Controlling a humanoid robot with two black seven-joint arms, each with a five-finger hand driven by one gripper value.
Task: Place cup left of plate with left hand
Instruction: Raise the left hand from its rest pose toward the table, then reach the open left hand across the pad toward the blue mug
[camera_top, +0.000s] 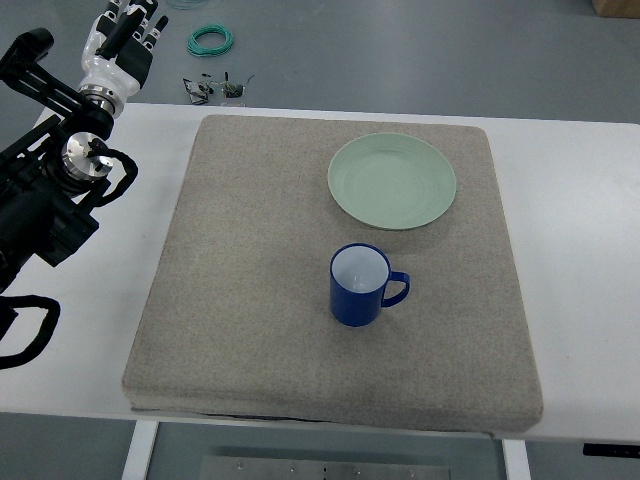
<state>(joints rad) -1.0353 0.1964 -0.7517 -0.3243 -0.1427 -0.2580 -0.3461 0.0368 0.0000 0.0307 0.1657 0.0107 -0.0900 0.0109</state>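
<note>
A blue cup (361, 285) with a white inside stands upright on the grey mat (250, 300), its handle pointing right. It sits just below the pale green plate (392, 181), which lies at the mat's far right part. My left hand (125, 40) is raised at the top left corner, beyond the table's far edge, far from the cup. Its fingers are extended and hold nothing. The right arm does not show.
The mat covers most of the white table (580, 250). On the floor beyond the table lie a green cable coil (211, 40) and small dark clips (215, 90). My black left arm (45, 200) fills the left edge.
</note>
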